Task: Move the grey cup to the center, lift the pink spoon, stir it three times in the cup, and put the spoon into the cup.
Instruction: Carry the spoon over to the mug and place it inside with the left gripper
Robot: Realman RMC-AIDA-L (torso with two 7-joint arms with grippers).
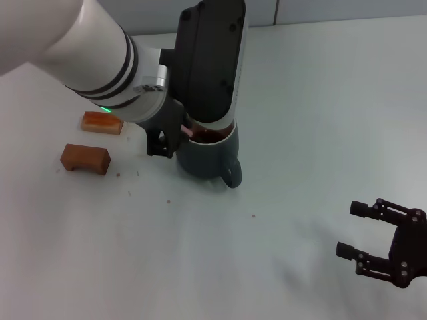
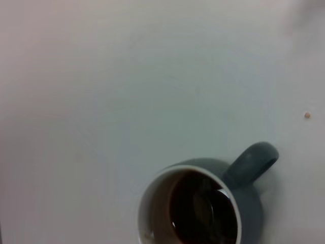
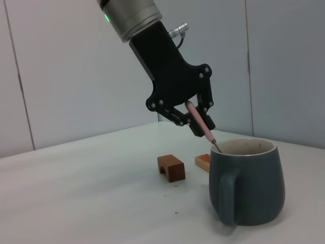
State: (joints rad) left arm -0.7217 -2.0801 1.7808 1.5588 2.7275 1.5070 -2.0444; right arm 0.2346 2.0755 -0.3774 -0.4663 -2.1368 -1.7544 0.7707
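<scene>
Nearest the head camera, the big white-and-black left arm reaches over the middle of the white tabletop (image 1: 300, 100), its left tool (image 3: 195, 119) clenched on the pink plastic handle of the small pink spoon (image 3: 202, 124) with the grey metal neck. The spoon slants down, and its metal end dips just inside the pale rim of the dark slate-grey ceramic mug, the grey cup (image 3: 248, 180). That cup stands upright on the tabletop, its thick loop handle turned toward the robot, its inside stained brown.

Risks, as I judge them: the spoon enters close to the rim on the tool's side, so a wide stirring circle could knock the wall and slide or tip the cup. The grip sits on a slim handle at a slant; a push against the wall could twist the spoon in the tool. Letting go while the spoon leans this far out could let it tip over the rim.

Two brown wooden blocks (image 1: 85, 158) lie beside the cup, apart from it. The right tool (image 1: 381, 241) hangs released, well apart, near the tabletop's edge.
</scene>
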